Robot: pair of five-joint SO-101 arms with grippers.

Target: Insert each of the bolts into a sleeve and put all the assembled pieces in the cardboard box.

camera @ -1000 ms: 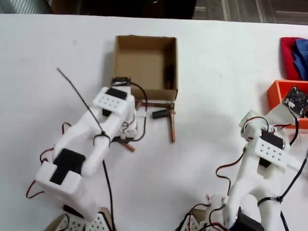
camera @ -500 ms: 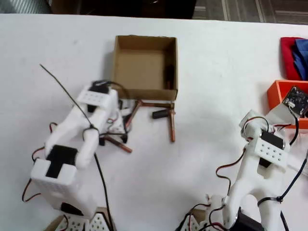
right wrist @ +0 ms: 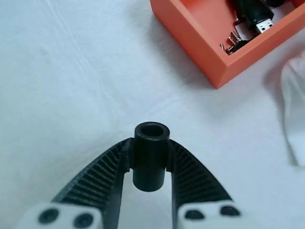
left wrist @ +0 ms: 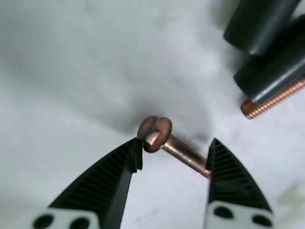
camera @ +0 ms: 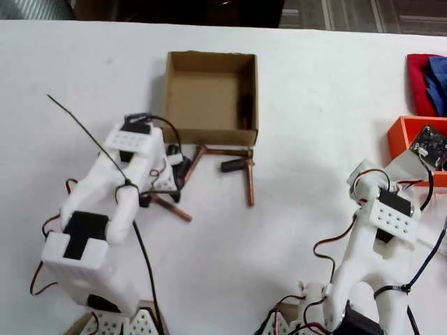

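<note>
On the left, the left pincer (left wrist: pixel 176 147) is spread wide, low over the white table (camera: pixel 314 84). A thin copper metal bolt with a round head (left wrist: pixel 164 138) lies on the table between its black fingers (left wrist: pixel 114 176). Two dark round tube sleeves (left wrist: pixel 267 71) lie near it. In the high view, the open brown cardboard box (camera: pixel 213 132) sits in the middle, with one black tube (camera: pixel 246 108) inside by its right wall. Just in front of the box lie more copper bolts (camera: pixel 249 181) and a short black sleeve (camera: pixel 232 166). On the right, the right pincer (right wrist: pixel 150 145) pinches an upright black hollow sleeve (right wrist: pixel 151 164). An orange plastic tray (right wrist: pixel 188 36) sits near it
</note>
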